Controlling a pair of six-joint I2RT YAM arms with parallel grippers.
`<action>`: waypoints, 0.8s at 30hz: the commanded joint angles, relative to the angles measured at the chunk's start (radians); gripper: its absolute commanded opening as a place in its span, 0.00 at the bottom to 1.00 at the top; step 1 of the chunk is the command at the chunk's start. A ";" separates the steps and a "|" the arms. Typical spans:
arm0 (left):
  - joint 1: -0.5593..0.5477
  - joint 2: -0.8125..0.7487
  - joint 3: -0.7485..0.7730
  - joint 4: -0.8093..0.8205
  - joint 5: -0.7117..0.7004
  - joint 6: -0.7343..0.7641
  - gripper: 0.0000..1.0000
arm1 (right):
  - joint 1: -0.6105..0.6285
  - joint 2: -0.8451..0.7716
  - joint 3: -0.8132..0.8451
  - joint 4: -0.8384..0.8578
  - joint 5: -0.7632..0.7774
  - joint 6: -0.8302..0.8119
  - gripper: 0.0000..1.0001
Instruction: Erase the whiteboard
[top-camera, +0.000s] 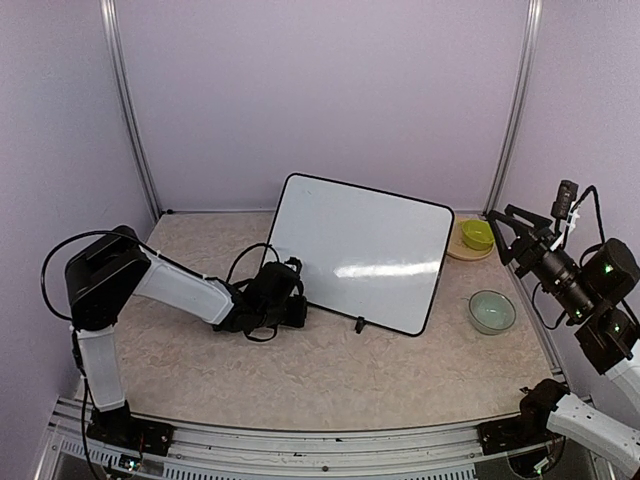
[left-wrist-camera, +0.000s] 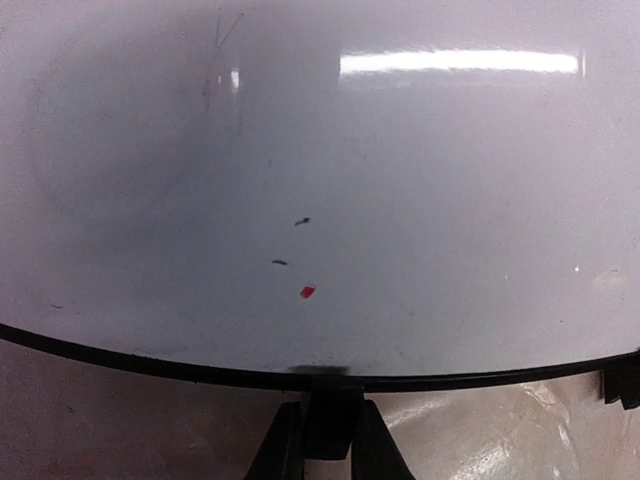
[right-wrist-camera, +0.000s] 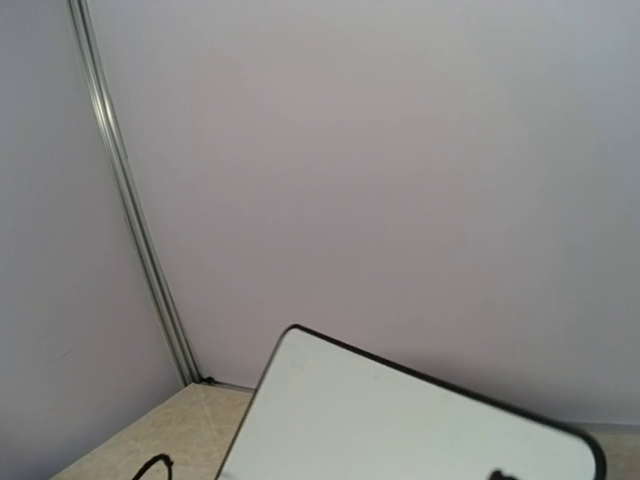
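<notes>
A: Top external view: is the left end effector (top-camera: 298, 305) pinched nearly closed on a dark block (left-wrist-camera: 331, 430)?
B: Yes. Just ahead of it the whiteboard (top-camera: 360, 245) leans, long axis crosswise; the left arm is nearer. The right end effector (top-camera: 503, 232) gapes empty, with the board well to its left.

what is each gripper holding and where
The left gripper pinches a small dark piece by its sides, at the board's lower edge; what it is cannot be told. The right gripper is open, holding nothing.
</notes>
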 joint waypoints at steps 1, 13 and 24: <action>-0.034 0.037 0.059 -0.135 -0.153 -0.223 0.00 | -0.001 -0.005 0.022 -0.013 0.019 0.014 0.70; -0.110 0.209 0.284 -0.461 -0.312 -0.590 0.00 | -0.001 -0.005 0.023 -0.016 0.012 0.007 0.70; -0.119 0.213 0.284 -0.453 -0.303 -0.634 0.21 | -0.001 0.002 0.020 -0.013 0.007 0.004 0.70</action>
